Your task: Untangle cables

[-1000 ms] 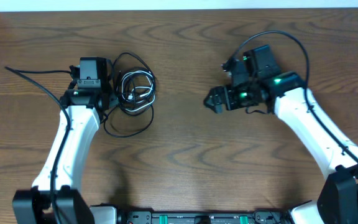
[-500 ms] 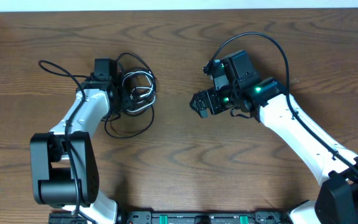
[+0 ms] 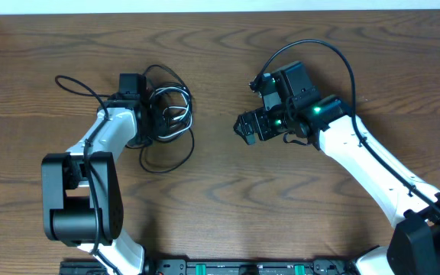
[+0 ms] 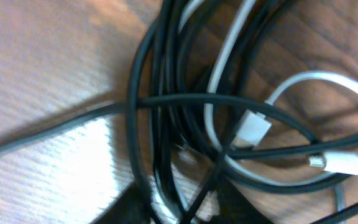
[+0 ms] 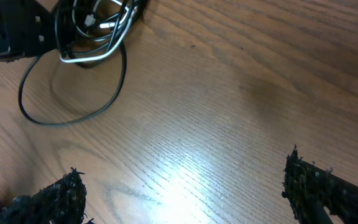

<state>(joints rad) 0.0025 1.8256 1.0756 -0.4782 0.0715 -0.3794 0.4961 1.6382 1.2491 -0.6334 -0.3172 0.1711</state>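
Observation:
The cables (image 3: pixel 171 113) lie in a tangle at the left of the table: black cords looped around a short white one. My left gripper (image 3: pixel 150 118) is pressed into the tangle's left side. In the left wrist view its jaws (image 4: pixel 182 208) stand narrowed around a few black strands (image 4: pixel 166 93), with wood still showing between them; whether they grip is unclear. The white cable (image 4: pixel 253 127) with its plug lies just beyond. My right gripper (image 3: pixel 243 126) hovers open over bare wood to the right of the tangle, its jaws (image 5: pixel 182 186) wide apart with nothing between them, and the cables (image 5: pixel 92 31) lie far off.
A thicker black wire (image 3: pixel 75 80) arcs from the left arm across the table's left part. The right arm's own wire (image 3: pixel 334 50) loops above its wrist. The table's back edge (image 3: pixel 220 11) runs along the top.
The left arm swung in against the tangle and its jaws narrowed around black strands. The trailing black loop shifted slightly right. The right arm moved left toward the tangle, then stayed still.

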